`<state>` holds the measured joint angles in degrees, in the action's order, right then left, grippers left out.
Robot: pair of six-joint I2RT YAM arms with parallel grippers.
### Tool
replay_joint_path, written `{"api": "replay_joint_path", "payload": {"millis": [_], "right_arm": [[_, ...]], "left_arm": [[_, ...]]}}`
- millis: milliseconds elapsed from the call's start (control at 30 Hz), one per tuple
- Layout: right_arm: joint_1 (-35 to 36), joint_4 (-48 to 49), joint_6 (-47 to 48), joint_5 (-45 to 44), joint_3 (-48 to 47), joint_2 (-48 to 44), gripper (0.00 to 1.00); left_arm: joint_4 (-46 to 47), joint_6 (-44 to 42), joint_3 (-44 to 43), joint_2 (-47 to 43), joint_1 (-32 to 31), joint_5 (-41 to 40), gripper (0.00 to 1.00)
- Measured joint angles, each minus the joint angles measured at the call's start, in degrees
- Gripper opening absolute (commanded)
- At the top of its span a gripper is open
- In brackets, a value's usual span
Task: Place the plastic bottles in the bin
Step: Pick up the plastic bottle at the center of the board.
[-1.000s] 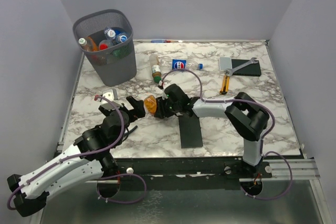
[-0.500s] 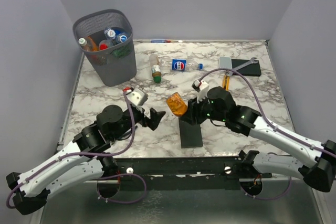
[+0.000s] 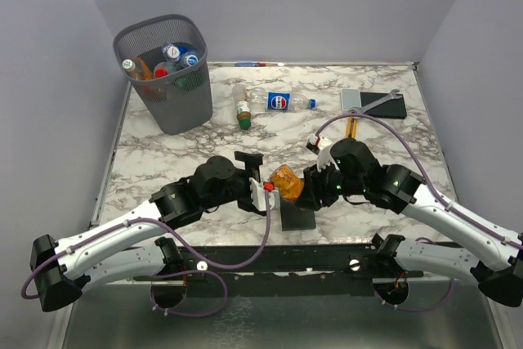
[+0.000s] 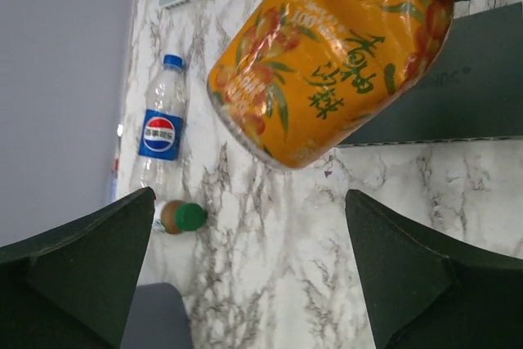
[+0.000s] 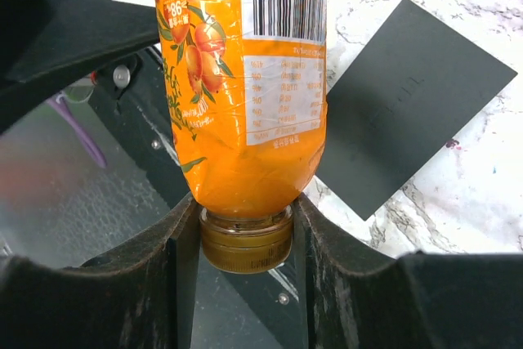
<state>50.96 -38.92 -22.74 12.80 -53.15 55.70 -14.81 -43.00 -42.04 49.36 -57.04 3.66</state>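
An orange bottle [image 3: 286,182] with a fruit label hangs above the table's near middle. My right gripper [image 3: 310,186] is shut on its amber cap [image 5: 245,243], with the body [image 5: 245,79] pointing away from the fingers. My left gripper [image 3: 260,176] stands wide open facing the bottle's base [image 4: 327,55], which is just ahead of its fingers [image 4: 433,275] and touches neither. A clear blue-label bottle [image 3: 282,101] and a green-capped bottle [image 3: 242,109] lie on the far side of the table. The grey mesh bin [image 3: 184,108] at the far left holds several bottles [image 3: 176,59].
A black slab [image 3: 296,206] lies under the held bottle near the front edge. At the far right lie a wrench [image 3: 384,98], a grey slab [image 3: 351,97], another black slab [image 3: 391,107] and an orange-handled utility knife.
My right arm has drawn the orange bottle back from the table's left-centre towards the near edge. My left arm has swung right, and its open jaws now face the bottle.
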Motion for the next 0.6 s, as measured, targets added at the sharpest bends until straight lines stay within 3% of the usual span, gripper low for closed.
{"api": "replay_joint_path", "payload": {"millis": [233,333,600], "right_arm": [[0.0,-1.73,1.25,2.45,-3.69,2.84,0.3],[-0.02,-1.75,1.68,3.45,-4.26,3.93,0.3],[-0.02,-2.93,2.45,5.57,-7.02,6.91,0.3]], "left_arm": [[0.28,-14.75,-2.03,2.62,-3.96,-0.22,0.99],[0.55,-17.66,-2.54,2.67,-5.84,-0.46,0.99],[0.28,-20.28,-2.56,5.03,-10.05,-2.25,0.85]]}}
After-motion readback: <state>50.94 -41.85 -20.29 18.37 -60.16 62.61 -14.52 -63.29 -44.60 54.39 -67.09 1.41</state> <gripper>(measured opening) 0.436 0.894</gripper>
